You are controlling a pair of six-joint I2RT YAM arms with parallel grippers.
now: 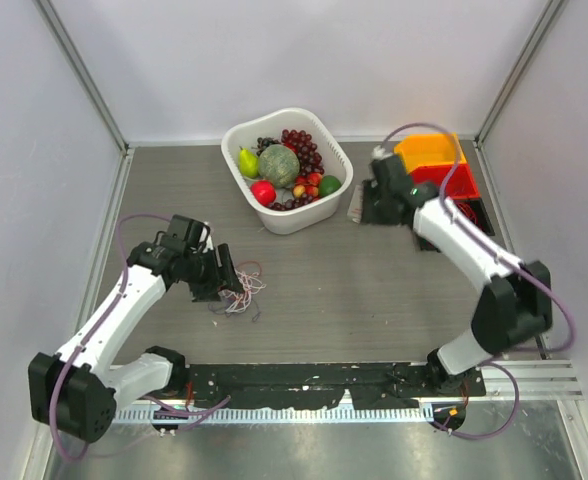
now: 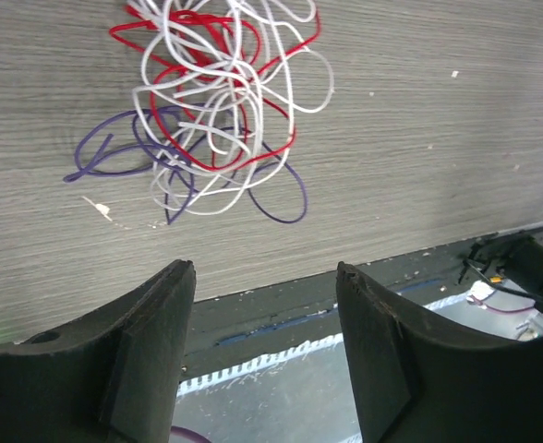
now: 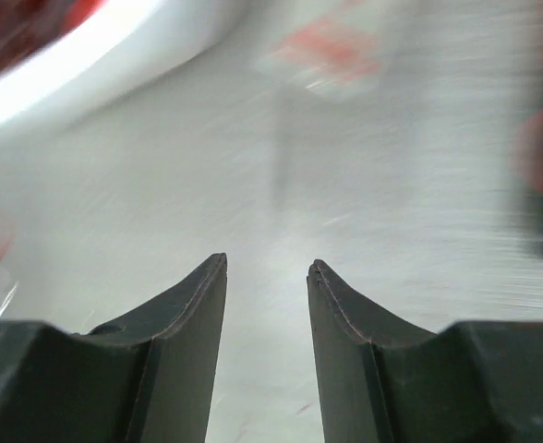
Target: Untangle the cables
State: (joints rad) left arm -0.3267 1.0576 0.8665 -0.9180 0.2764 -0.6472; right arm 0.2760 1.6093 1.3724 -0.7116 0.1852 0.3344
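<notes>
Pincer of the left arm (image 2: 264,272): the two black fingers (image 2: 151,332) are spread wide, with nothing between them. Through the gap the wrist view shows grey wood-grain worktop (image 2: 419,138), the black rail (image 2: 281,309) along its near edge and, beyond that, a white toothed strip and a silvery surface.

Just past the fingertips lies the loose tangle of thin red, white and purple-blue cables (image 2: 216,101). It rests flat on the worktop, apart from both fingers. White loops are on top, red strands are threaded through them, and purple-blue strands trail out at the tangle's edge.

From above, the left pincer (image 1: 226,278) hangs over the left half of the worktop (image 1: 354,300). The cables (image 1: 242,295) sit just beside it, on its near-right side.

Pincer of the right arm (image 3: 267,263): the fingers stand apart with a narrower gap than the left, and they hold nothing. The wrist picture is badly blurred. The pale worktop shows below, and a white curved wall at the upper left is the basket (image 3: 114,65).

From above, the right pincer (image 1: 367,208) is at the far right, just beside the white plastic fruit basket (image 1: 304,215). The basket holds a green melon (image 1: 279,165), dark grapes (image 1: 300,145), a yellow-green pear (image 1: 247,162) and a red apple (image 1: 263,192).

An orange bin (image 1: 429,150) and a red bin (image 1: 454,185) stand in the far right corner, behind that arm. The right pincer is well apart from the cables.
</notes>
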